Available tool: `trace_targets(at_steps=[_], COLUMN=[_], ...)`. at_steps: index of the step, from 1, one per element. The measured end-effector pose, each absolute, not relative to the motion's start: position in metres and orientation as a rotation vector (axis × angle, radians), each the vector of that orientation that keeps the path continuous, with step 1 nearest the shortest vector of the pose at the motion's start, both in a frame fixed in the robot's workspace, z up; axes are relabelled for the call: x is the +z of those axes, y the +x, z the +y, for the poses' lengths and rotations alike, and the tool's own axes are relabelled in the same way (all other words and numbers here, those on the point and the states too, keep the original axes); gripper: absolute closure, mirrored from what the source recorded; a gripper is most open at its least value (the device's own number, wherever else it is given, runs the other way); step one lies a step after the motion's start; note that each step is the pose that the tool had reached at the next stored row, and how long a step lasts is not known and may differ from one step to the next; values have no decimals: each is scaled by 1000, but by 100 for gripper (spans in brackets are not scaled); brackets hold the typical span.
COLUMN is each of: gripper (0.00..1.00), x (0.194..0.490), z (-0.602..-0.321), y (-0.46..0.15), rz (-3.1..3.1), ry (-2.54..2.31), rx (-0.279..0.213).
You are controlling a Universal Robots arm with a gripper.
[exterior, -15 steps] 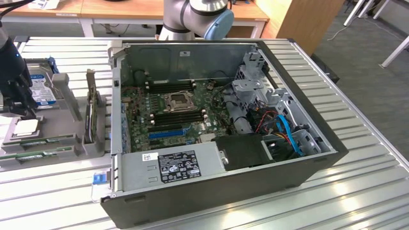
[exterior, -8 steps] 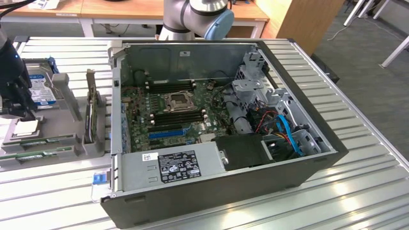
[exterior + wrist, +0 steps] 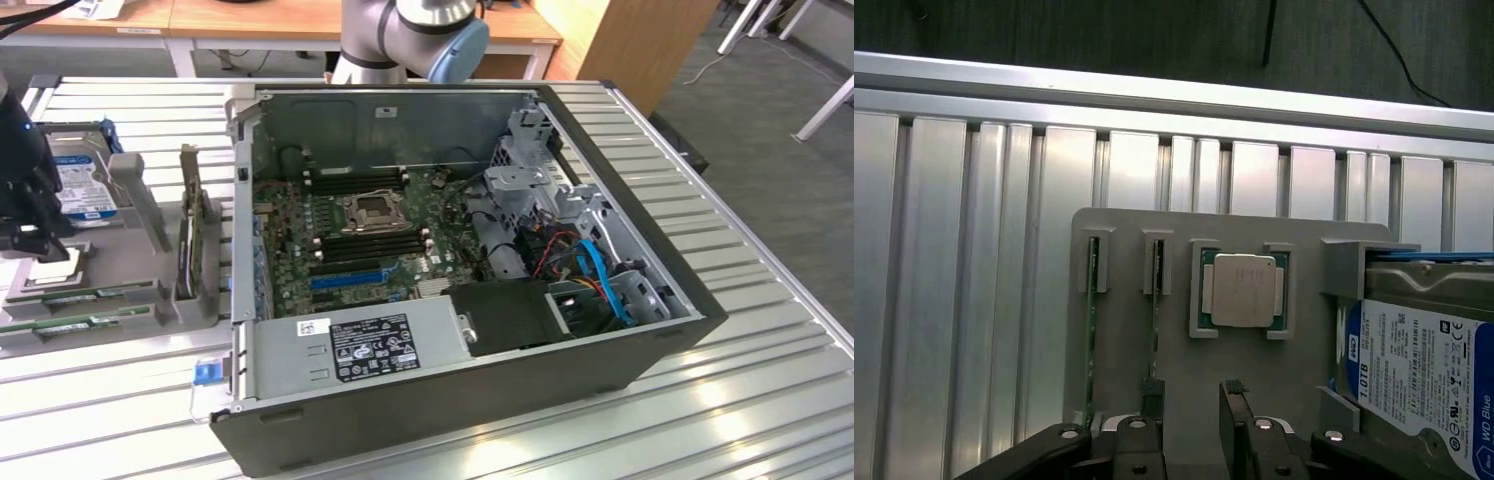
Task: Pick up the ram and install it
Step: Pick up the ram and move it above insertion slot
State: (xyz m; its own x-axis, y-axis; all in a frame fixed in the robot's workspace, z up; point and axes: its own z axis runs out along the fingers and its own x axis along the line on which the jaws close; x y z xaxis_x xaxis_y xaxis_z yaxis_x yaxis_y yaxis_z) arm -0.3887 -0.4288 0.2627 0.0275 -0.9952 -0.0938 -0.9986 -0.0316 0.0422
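Starting at the exterior view's left: the gripper (image 3: 32,235) is hanging over the grey tray (image 3: 134,215) on the slatted table (image 3: 747,400), and it's blocking a chunk of the tray from that angle. You can't really judge the fingers from there. The ram (image 3: 83,296) and the spare stick (image 3: 67,326) are sitting side by side along the tray's near edge. The CPU (image 3: 51,268) is lying just behind them, and the drive (image 3: 83,190) is sitting farther back.

The wrist view is filling in what that one is hiding. The gripper (image 3: 1192,400) is standing partly open with bare tray between its fingers, gripping nothing. The ram (image 3: 1155,320) and the spare stick (image 3: 1091,330) are standing on edge in their own slots. The CPU (image 3: 1244,290) is lying flat between the ram and the drive (image 3: 1419,370). One finger (image 3: 1150,392) is lining up right over the ram's end, though I can't tell if it's touching. The other is hovering over bare tray on the CPU side.

Moving right in the exterior view, the card (image 3: 187,240) is standing upright in a holder at the tray's right end. Next the open case (image 3: 667,330) is lying on its side, showing the motherboard (image 3: 360,230), the PSU (image 3: 360,345) and some blue cables (image 3: 601,280). The arm (image 3: 407,35) is rising behind the case.
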Motion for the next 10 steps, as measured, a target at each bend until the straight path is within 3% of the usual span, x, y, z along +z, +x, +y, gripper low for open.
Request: trace_targets(at_steps=[10], gripper=[64], x=[263], z=[-444], y=[-390], rz=[2161], ry=[-2226], rx=[150])
